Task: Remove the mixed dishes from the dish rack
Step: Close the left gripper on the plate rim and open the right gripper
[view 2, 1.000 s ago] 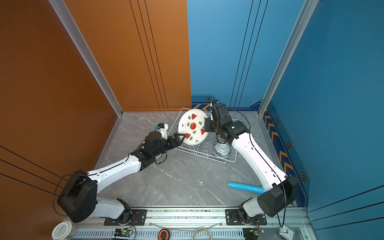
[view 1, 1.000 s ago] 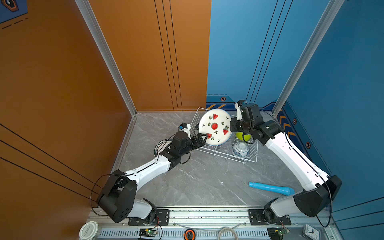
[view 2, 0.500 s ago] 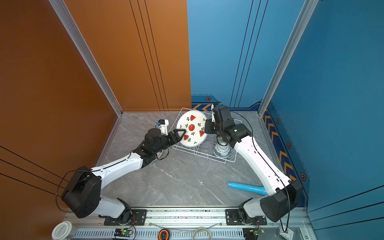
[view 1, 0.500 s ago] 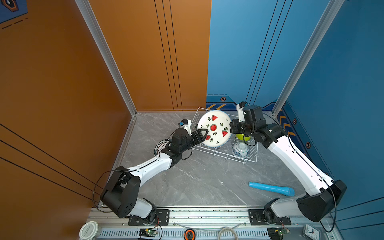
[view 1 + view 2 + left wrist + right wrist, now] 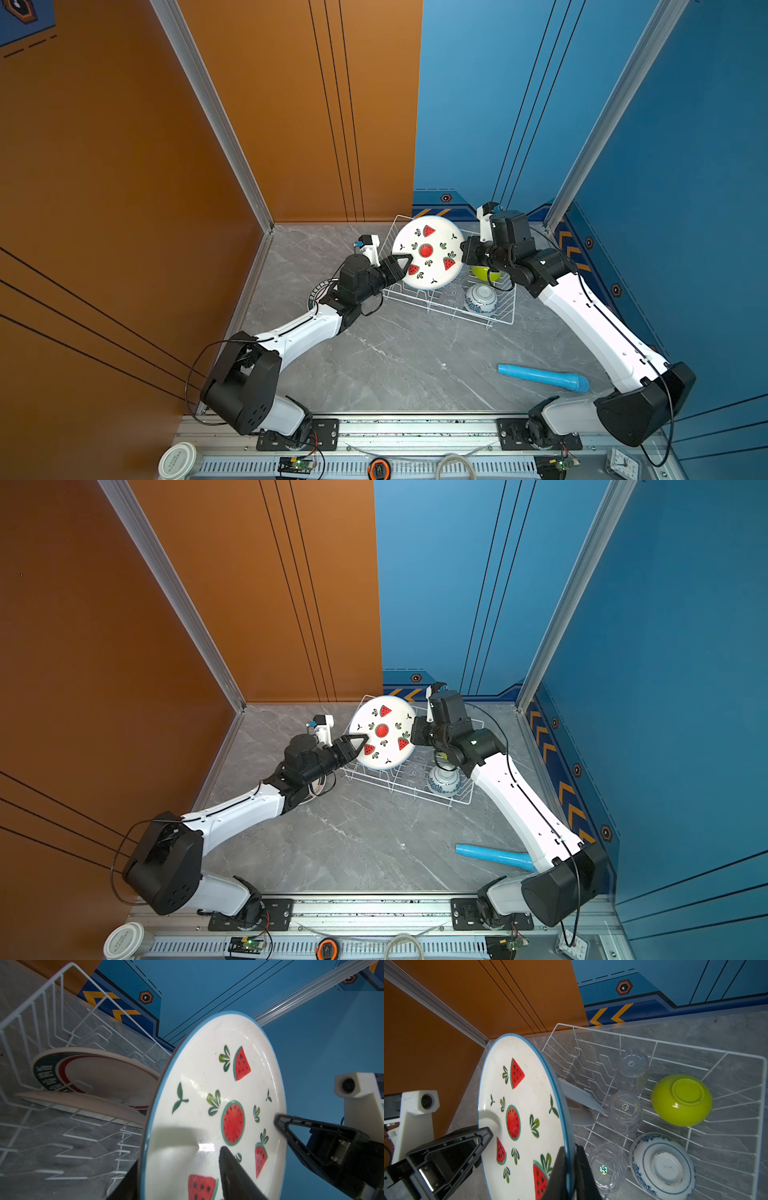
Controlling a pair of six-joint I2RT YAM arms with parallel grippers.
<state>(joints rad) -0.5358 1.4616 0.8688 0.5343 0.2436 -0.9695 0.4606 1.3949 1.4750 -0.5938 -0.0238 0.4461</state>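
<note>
closing from wide, the left gripper [image 5: 409,264] straddles the left rim of the watermelon plate [image 5: 428,253], grip not yet certain; the right gripper [image 5: 464,252] stays clamped on its right rim above the rack [image 5: 490,318], suggesting a handover.

Watermelon plate [image 5: 428,253], centre of both top views: white, light-blue rim, red melon slices with black seeds, green leaf sprigs. Dish rack [image 5: 505,309]: white wire. Bowl [image 5: 681,1100]: lime green. Small bowl [image 5: 662,1164]: white, blue floral band and rings. Cups [image 5: 625,1109]: clear. Second plate [image 5: 93,1072]: cream, dark band with white characters, red line. Tube [image 5: 542,377], lower right: light blue. Table [image 5: 395,365]: grey marble veining.
</note>
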